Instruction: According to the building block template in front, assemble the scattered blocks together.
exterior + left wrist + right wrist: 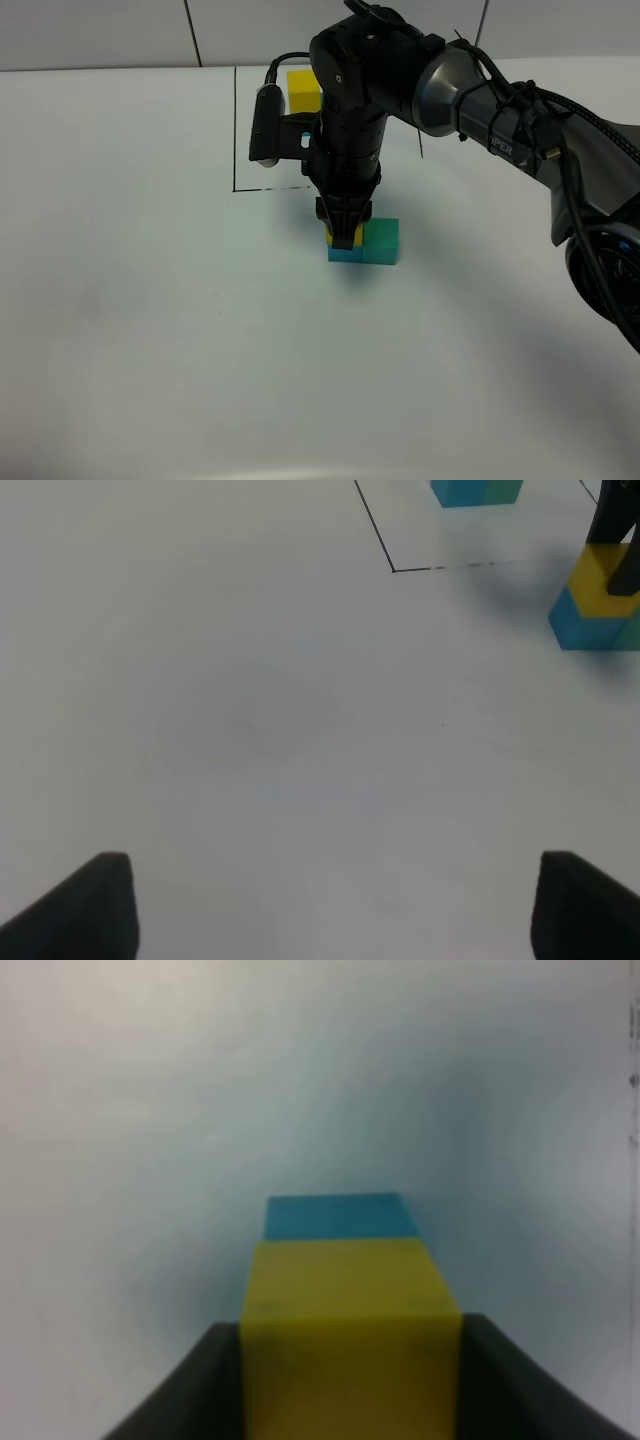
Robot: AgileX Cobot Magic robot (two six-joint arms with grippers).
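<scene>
Right gripper [347,236] closed on yellow cube [349,1335], one black finger flat against each side face. Yellow cube seated on top of sky-blue cube [340,1217], edges roughly flush. Teal-green cube [381,241] touching sky-blue cube on its side toward the right arm, both on white table [150,330].

Left gripper [330,905] spread wide, holding nothing; only two dark fingertips [85,905] visible, bare table between them, well apart from sky-blue cube.

Black-lined rectangle [236,130] just behind sky-blue cube, toward the tiled wall. Inside the frame: template cluster, of which yellow template block [303,90] shows beside the arm in the exterior high view; blue and teal lower blocks [476,490] show at the frame edge of the left wrist view. Rest of cluster hidden by right arm [480,100].

Front line of rectangle near sky-blue cube, not touching it. Open table on every other side of sky-blue cube, widest toward the front edge and toward the left arm.
</scene>
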